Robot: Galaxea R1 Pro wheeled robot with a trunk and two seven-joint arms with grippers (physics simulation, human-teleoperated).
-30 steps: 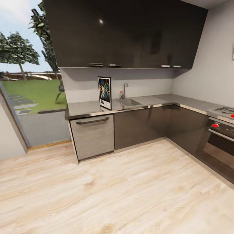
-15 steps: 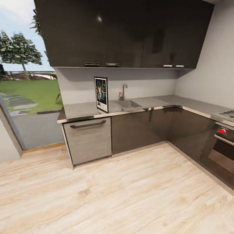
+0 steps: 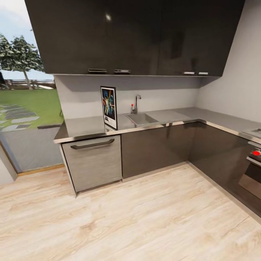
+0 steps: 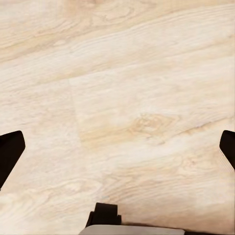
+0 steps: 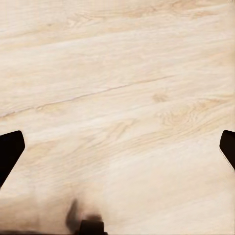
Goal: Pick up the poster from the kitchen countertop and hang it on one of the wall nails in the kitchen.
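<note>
1. The floor [image 3: 145, 217] is pale wood-grain planking; it lies beneath both pairs of jaws in the wrist views.
2. Glossy dark upper cabinets [image 3: 127, 36] run across the wall, cut off at the top of the head view; four small metal handles show along their lower edge.
3. The kitchen countertop [image 3: 87, 125] is a matte grey L with a metal front edge, over dark base cabinets; its far right end is cut off by the frame.
4. One brushed-grey appliance front [image 3: 93, 163] with a dark bar handle sits under the worktop's left end.
5. The oven [image 3: 253, 170] is only partly in frame; one red knob shows.
6. The inset sink [image 3: 142, 118] has one chrome tap [image 3: 136, 102] behind it; a small red item beside the tap is too small to identify.
7. The poster [image 3: 109, 107] stands upright on the worktop just left of the sink, well away from either gripper, black-framed with blue-black artwork.
8. The left gripper [image 4: 117, 149] has its jaws spread wide, only dark tips showing at the edges.
9. The right gripper [image 5: 117, 149] likewise stands spread wide apart.
</note>
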